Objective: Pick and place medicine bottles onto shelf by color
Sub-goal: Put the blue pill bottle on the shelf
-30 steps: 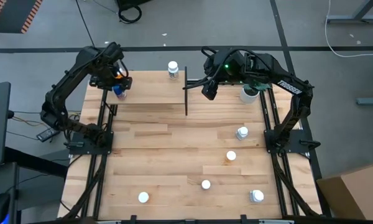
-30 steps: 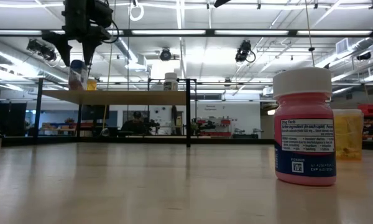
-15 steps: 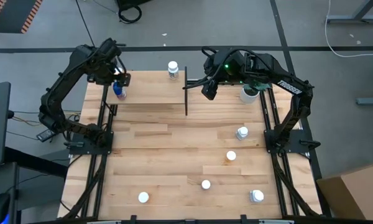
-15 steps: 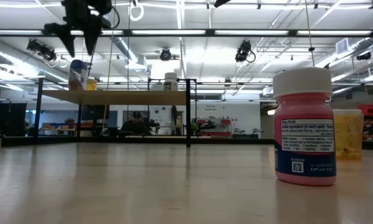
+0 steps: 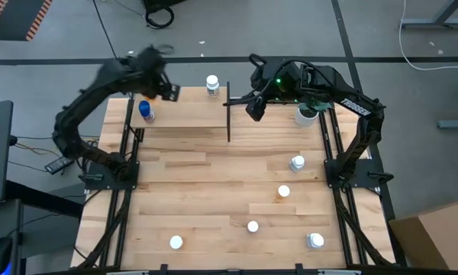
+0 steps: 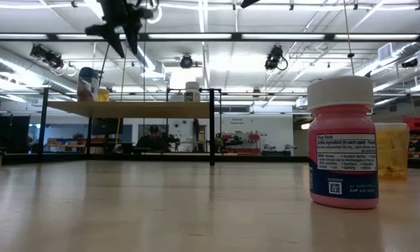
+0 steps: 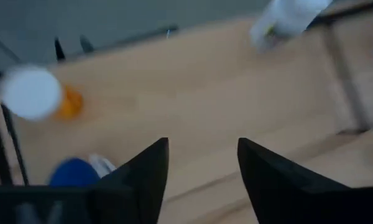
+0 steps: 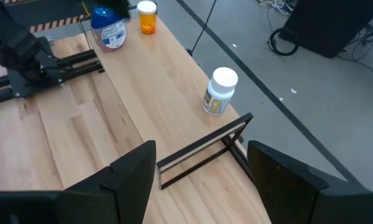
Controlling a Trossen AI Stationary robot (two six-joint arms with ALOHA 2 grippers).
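Observation:
The shelf [image 5: 183,114] stands at the table's far left. A blue medicine bottle [image 5: 144,111], an orange one [image 8: 147,17] and a white one [image 5: 211,84] stand upright on it on their bases. My left gripper [image 7: 202,168] hangs open and empty above the shelf, between the blue bottle [image 7: 74,173] and the white bottle [image 7: 286,18]. My right gripper [image 8: 202,180] waits open and empty in the air by the shelf's right end [image 8: 202,146]. More medicine bottles [image 5: 297,162] [image 5: 283,192] [image 5: 253,226] stand on the table.
A white pot [image 5: 305,114] stands at the far right, below the right arm. Two more bottles [image 5: 175,242] [image 5: 314,241] stand near the front edge. In the low view a pink bottle [image 6: 341,143] stands close to the camera, a yellowish one [image 6: 392,150] behind it.
My left gripper has risen from just above the blue bottle and swung toward the table's right along the shelf, turning as it went. The blue bottle stays standing where it was on the shelf.

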